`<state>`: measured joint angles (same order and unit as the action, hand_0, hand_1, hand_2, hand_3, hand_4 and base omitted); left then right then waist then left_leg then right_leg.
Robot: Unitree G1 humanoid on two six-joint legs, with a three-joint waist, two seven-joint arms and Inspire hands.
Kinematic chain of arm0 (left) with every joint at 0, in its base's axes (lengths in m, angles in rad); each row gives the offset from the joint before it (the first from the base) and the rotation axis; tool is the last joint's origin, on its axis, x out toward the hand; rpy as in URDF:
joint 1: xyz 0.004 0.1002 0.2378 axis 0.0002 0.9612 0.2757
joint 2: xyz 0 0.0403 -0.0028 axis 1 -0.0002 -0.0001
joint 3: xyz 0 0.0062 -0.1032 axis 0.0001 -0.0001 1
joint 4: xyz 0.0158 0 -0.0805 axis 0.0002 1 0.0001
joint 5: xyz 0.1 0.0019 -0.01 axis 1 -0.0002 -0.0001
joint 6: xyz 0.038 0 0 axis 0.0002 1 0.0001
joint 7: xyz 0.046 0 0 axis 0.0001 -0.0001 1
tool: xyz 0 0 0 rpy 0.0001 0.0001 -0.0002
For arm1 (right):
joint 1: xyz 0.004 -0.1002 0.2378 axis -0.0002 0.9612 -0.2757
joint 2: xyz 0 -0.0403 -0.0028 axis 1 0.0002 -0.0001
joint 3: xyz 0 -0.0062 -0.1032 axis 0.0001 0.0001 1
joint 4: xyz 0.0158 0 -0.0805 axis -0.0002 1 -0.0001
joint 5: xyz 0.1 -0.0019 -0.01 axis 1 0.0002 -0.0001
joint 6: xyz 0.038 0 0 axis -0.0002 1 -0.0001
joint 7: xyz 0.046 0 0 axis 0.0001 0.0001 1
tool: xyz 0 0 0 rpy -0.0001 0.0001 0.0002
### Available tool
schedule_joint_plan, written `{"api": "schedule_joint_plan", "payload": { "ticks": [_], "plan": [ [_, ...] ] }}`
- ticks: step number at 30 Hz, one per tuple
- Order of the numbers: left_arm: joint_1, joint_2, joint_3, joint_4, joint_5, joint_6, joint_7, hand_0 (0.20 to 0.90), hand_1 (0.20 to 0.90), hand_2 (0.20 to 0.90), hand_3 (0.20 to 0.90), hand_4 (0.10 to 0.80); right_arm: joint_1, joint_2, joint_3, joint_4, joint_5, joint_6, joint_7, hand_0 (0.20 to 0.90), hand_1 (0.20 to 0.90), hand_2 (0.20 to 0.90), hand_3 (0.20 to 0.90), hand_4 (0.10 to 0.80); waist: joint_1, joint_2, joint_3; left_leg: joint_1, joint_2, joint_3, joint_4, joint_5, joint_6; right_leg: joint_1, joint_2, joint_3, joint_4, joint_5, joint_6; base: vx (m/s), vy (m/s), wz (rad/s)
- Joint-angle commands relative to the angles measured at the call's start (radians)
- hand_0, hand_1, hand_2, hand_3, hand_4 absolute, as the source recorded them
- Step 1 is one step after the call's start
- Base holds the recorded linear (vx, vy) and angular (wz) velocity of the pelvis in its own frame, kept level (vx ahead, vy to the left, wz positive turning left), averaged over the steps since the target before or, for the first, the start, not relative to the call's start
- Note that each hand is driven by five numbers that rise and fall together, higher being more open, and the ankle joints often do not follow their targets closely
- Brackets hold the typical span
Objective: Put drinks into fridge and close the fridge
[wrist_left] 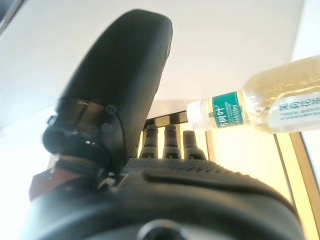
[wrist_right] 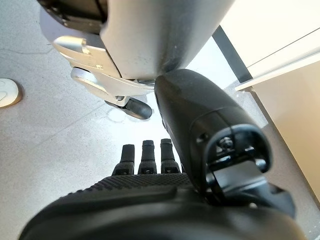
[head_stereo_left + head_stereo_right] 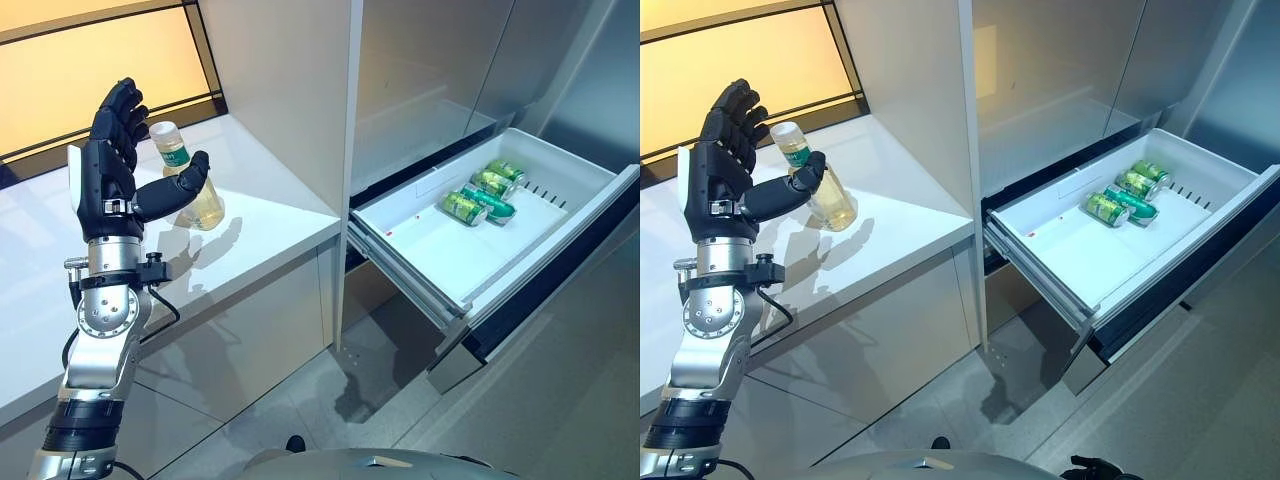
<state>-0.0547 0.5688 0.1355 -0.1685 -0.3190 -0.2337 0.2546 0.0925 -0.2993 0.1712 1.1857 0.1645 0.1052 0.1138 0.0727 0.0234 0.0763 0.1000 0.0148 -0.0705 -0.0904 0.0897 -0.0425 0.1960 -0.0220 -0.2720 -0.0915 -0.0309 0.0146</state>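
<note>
One bottle (image 3: 190,180) stands on the white bench (image 3: 270,215), left of the open fridge drawer (image 3: 560,165), where green cans (image 3: 487,190) already lie. Your left hand (image 3: 120,160) is spread wide just beside the bottle. In its wrist view nothing is gripped: centre the bottle's body, then curl. The right hand (image 2: 150,165) shows straight fingers, empty, over the floor.

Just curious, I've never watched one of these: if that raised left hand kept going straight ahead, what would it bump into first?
Probably the bottle of pale yellow drink on the white counter; the open left hand seems just short of it, though depth is unclear.
</note>
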Motion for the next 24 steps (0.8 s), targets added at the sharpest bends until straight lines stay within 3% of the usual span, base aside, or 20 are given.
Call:
{"api": "schedule_joint_plan", "payload": {
  "ticks": [1, 7, 15, 24],
  "plan": [
    [-0.135, 0.055, 0.072, 0.004, -0.026, -0.010, 0.001, 0.900, 0.900, 0.900, 0.900, 0.800, -0.036, 0.049, 0.038, -0.016, -0.006, 0.007, 0.033, 0.900, 0.900, 0.900, 0.900, 0.800, -0.012, -0.024, -0.028, 0.036, -0.063, -0.001, 0.003, -0.109, 0.057, -0.045, -0.007, 0.116, 0.022, 0.028, 0.037, 0.044, -0.002, -0.02],
    [-0.139, 0.046, 0.064, 0.014, -0.063, 0.044, 0.005, 0.900, 0.900, 0.900, 0.900, 0.800, -0.038, 0.046, 0.035, -0.021, -0.008, 0.013, 0.038, 0.900, 0.900, 0.900, 0.900, 0.800, -0.014, -0.025, -0.029, 0.037, -0.063, 0.001, 0.003, -0.110, 0.057, -0.043, -0.005, 0.116, 0.020, 0.028, 0.036, 0.005, 0.000, -0.03],
    [-0.149, 0.044, 0.068, 0.033, -0.050, 0.055, 0.030, 0.900, 0.900, 0.900, 0.900, 0.800, -0.039, 0.046, 0.036, -0.026, -0.007, 0.024, 0.037, 0.900, 0.900, 0.900, 0.900, 0.800, -0.015, -0.026, -0.031, 0.038, -0.064, 0.001, 0.003, -0.109, 0.057, -0.044, -0.005, 0.118, 0.021, 0.028, 0.037, 0.002, 0.001, 0.00],
    [-0.156, 0.044, 0.043, 0.065, -0.062, 0.143, 0.014, 0.900, 0.900, 0.900, 0.900, 0.800, -0.041, 0.046, 0.039, -0.033, -0.009, 0.031, 0.037, 0.900, 0.900, 0.900, 0.900, 0.800, -0.020, -0.024, -0.033, 0.038, -0.065, 0.004, 0.003, -0.109, 0.058, -0.044, -0.005, 0.122, 0.020, 0.031, 0.039, 0.004, 0.001, 0.00]
  ]
}}
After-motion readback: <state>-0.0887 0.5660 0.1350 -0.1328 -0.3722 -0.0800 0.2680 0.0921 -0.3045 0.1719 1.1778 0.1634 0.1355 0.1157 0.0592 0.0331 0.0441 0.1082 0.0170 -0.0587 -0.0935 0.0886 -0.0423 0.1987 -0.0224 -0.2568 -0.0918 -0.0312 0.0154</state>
